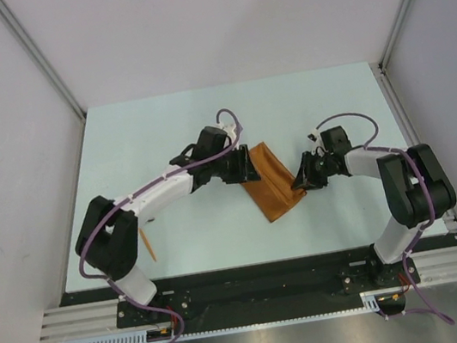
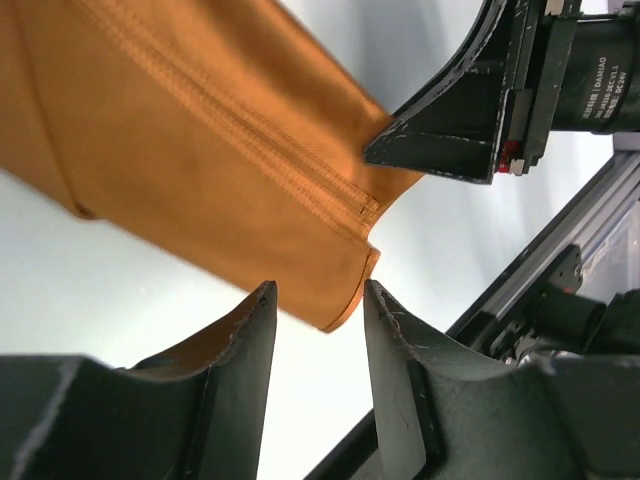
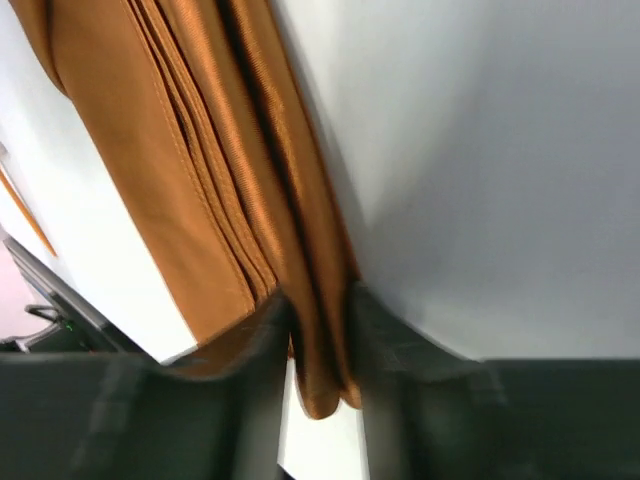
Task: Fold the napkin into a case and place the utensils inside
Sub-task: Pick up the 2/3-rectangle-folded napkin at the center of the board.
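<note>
Lying slantwise in the middle of the pale table (image 1: 161,130), the rust-orange cloth napkin (image 1: 272,184) is folded into a narrow rectangular strip of several layers, and its stitched hem is visible. The right gripper (image 3: 318,300) pinches its layered edge. The left gripper (image 2: 318,290) stands spread apart at one corner.

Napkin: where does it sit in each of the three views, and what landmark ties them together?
Top external: napkin just right of centre.
Left wrist: napkin fills the upper left, a corner reaching down to mid-frame.
Right wrist: napkin runs down the left half to bottom centre.
Shared landmark: the right tool shut on the napkin's edge: beside it from above, upper right in left wrist, bottom in its own.
</note>
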Controlling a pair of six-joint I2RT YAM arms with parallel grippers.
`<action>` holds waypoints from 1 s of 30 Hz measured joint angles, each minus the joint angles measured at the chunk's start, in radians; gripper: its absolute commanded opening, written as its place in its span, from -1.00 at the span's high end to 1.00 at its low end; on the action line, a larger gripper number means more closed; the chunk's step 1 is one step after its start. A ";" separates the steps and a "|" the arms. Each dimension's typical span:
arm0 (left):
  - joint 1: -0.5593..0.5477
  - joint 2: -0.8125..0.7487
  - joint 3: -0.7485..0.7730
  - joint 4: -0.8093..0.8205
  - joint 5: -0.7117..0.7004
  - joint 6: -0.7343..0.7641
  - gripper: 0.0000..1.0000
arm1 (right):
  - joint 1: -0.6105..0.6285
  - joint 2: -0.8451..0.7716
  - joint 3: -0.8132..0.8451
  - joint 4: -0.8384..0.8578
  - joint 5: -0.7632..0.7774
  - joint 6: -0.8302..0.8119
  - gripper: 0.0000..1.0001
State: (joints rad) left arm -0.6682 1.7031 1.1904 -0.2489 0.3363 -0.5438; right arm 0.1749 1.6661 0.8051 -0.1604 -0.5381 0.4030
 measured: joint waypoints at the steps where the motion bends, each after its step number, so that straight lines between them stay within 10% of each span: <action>1: 0.000 -0.013 -0.014 -0.002 0.000 0.003 0.11 | 0.005 -0.004 -0.015 0.009 -0.001 0.008 0.74; 13: -0.081 -0.157 -0.153 0.046 -0.080 0.033 0.11 | 0.207 -0.223 -0.260 0.154 0.001 0.273 0.80; 30: -0.119 -0.214 -0.211 0.105 -0.169 0.030 0.11 | 0.181 -0.235 -0.274 0.271 -0.010 0.388 0.88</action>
State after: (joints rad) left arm -0.7868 1.4895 0.9798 -0.1436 0.1669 -0.5137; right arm 0.3561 1.4307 0.5312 0.1104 -0.5480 0.7914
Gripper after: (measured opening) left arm 0.447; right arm 0.065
